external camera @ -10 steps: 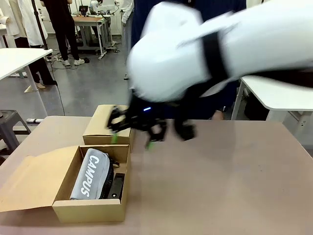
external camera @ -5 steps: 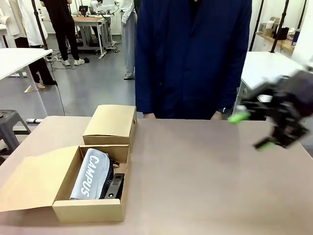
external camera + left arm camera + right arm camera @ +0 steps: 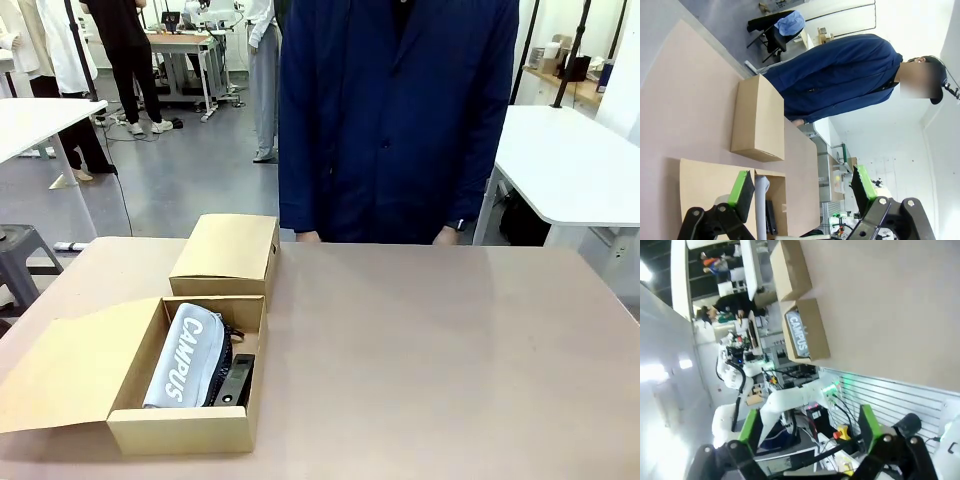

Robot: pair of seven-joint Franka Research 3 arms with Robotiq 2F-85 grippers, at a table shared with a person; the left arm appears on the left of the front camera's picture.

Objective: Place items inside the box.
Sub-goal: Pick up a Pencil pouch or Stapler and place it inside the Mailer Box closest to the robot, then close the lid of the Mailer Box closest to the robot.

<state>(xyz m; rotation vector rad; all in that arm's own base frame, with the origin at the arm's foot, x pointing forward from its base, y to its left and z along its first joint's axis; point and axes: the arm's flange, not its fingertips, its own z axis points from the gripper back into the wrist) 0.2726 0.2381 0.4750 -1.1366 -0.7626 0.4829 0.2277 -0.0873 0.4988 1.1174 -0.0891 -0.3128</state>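
– Where is the pouch?

– The grey CAMPUS pouch lies in the open cardboard box at the table's near-left. A black item, maybe the stapler though it's hard to tell, sits just beside it on the right. A closed cardboard box stands just behind.

– And the fingers?

– The left gripper is spread wide and holds nothing; the open box shows past its fingers, well apart from both pads. The right gripper is also released and empty, with the box and the pouch lettering far off beyond it.

– The person?

– A person in a dark blue coat stands at the far edge.
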